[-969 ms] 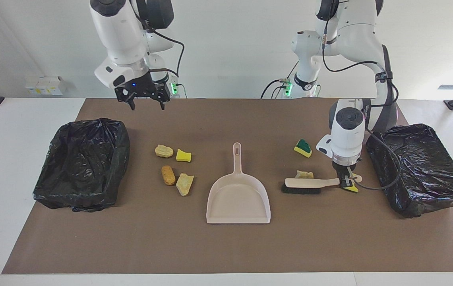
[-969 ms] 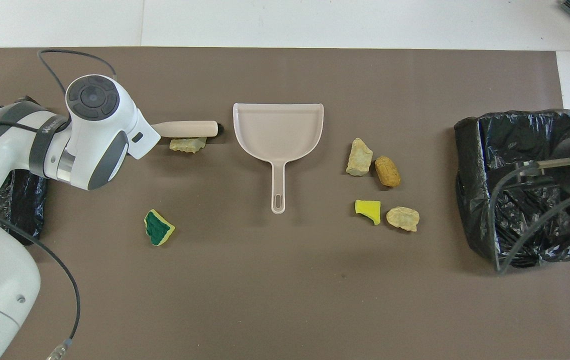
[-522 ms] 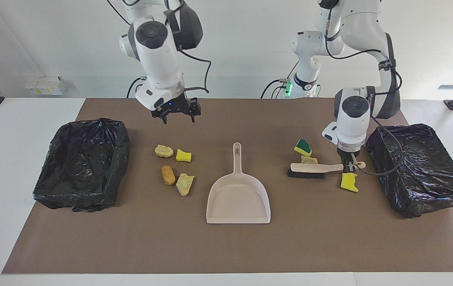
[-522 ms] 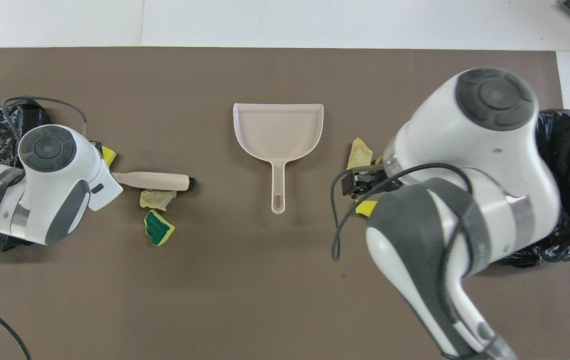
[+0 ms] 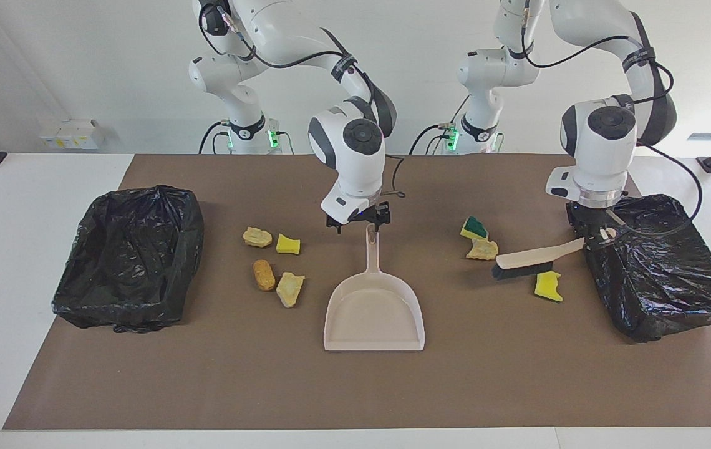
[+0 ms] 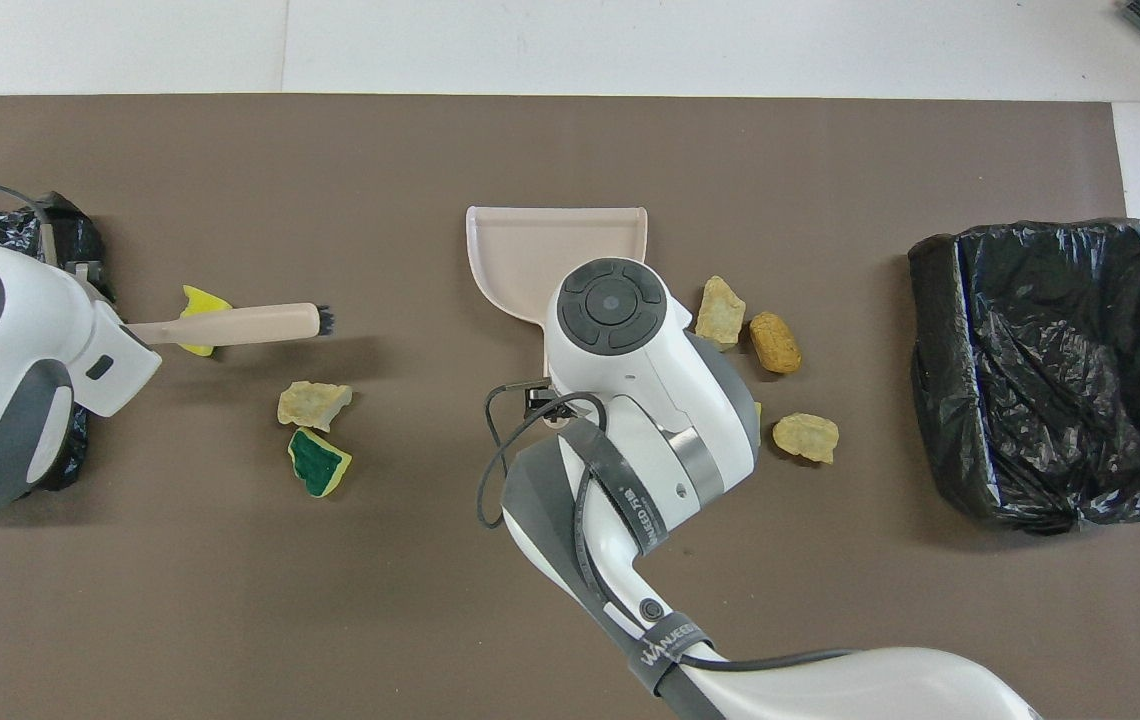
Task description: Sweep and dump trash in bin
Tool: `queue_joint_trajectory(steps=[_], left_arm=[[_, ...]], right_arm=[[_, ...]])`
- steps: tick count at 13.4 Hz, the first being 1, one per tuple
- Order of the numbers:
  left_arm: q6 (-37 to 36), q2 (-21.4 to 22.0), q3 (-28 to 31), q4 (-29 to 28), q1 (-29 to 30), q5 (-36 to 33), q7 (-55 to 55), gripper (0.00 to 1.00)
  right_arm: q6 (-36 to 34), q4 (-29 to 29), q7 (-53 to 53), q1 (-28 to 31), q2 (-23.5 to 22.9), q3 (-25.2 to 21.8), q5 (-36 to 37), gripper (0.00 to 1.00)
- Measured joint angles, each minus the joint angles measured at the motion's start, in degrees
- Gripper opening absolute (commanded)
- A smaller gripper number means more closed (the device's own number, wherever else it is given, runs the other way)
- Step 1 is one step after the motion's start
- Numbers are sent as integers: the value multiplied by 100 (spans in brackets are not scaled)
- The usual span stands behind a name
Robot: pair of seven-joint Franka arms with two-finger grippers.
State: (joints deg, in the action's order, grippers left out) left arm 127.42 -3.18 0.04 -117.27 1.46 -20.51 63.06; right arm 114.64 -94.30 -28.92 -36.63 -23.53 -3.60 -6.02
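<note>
Facing view | left gripper (image 5: 594, 238) is pinching the brush (image 5: 533, 259) handle, bristles hanging over scraps (image 5: 481, 249) to sweep | right gripper (image 5: 360, 220), fingers spread, is hovering over the dustpan (image 5: 374, 312) handle, likely to steady it | trash scattered on worktop (image 5: 355, 386) beside the dustpan.

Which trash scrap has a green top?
The green-topped wedge, toward the left arm's end beside a pale beige chunk; every other scrap is plain yellow, beige or orange-brown.
</note>
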Motion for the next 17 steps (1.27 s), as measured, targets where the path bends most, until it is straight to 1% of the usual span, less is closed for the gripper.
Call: queue_joint_trajectory(steps=[1, 2, 5, 6, 7, 8, 9, 10, 11, 14, 17], left_arm=[[-12, -21, 2, -1, 129, 65, -350, 0], [-21, -62, 2, -2, 204, 96, -651, 0], [-145, -188, -4, -1, 239, 126, -1715, 0], [-241, -203, -10, -1, 239, 67, -2076, 0], [-405, -201, -24, 3, 239, -16, -2425, 0], [-625, -197, -40, 12, 238, -46, -2812, 0], [-881, -189, -50, 27, 238, -57, -3269, 0], [-1017, -184, -51, 38, 238, -49, -3638, 0], [-1062, -183, -51, 43, 238, 34, -3915, 0], [-1118, -215, -47, 41, 240, 588, -4260, 0], [-1120, -377, -48, 15, 240, 936, -4752, 0]], right_arm=[[115, 8, 0, -5, -35, 4, -58, 100], [192, 31, -2, -26, -87, 7, -73, 96], [298, 119, -12, -44, -221, 0, -74, 53], [318, 129, -12, -42, -233, -5, -74, 45], [351, 129, -12, -40, -242, -10, -74, 30], [372, 129, -12, -40, -250, -11, -75, 13], [398, 129, -12, -40, -259, -11, -75, 4], [425, 128, -12, -40, -267, -11, -77, 0], [454, 125, -12, -40, -271, -11, -78, 0], [431, 132, -12, -41, -274, -11, -77, 0], [66, 255, 112, -42, -244, -13, -67, 0]])
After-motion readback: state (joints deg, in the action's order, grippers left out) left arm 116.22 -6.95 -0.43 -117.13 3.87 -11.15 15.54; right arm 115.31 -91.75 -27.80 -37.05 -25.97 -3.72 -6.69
